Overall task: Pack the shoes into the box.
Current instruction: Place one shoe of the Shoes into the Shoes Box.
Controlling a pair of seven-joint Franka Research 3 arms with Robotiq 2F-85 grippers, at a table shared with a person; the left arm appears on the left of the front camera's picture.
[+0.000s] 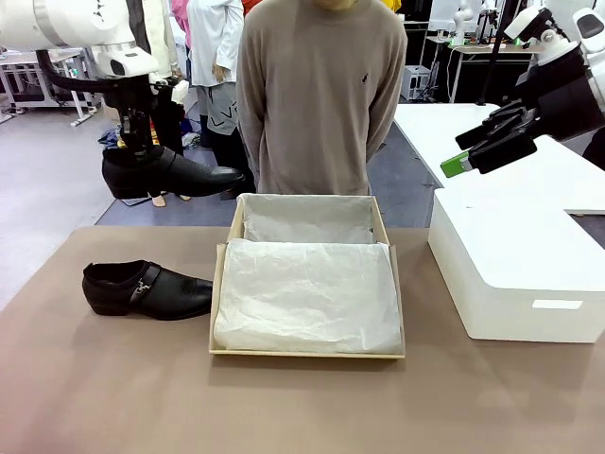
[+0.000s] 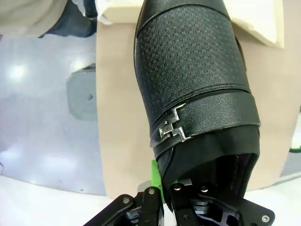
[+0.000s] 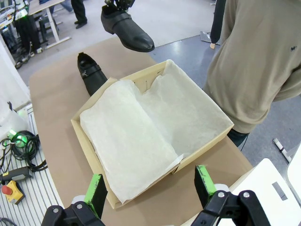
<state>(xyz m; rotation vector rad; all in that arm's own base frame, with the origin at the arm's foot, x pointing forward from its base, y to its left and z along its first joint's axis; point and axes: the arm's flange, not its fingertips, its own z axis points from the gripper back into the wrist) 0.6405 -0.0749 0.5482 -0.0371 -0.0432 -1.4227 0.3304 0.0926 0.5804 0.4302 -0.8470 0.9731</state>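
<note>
Currently left hand [image 1: 142, 137] grips one shoe [image 1: 175, 173] aloft; right hand [image 3: 150, 184] hangs spread wide; second shoe [image 1: 142, 288] lies on surface [image 1: 95, 397] beside box [image 1: 306, 354].

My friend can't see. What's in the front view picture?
The left gripper, shut on one black shoe, holds it in the air left of the paper-lined cardboard box. The other shoe lies on the table beside the box. The right gripper hangs open at the right, and a person stands behind.

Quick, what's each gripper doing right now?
Left gripper: closed on a shoe, held in the air.
Right gripper: open, holding nothing.
</note>
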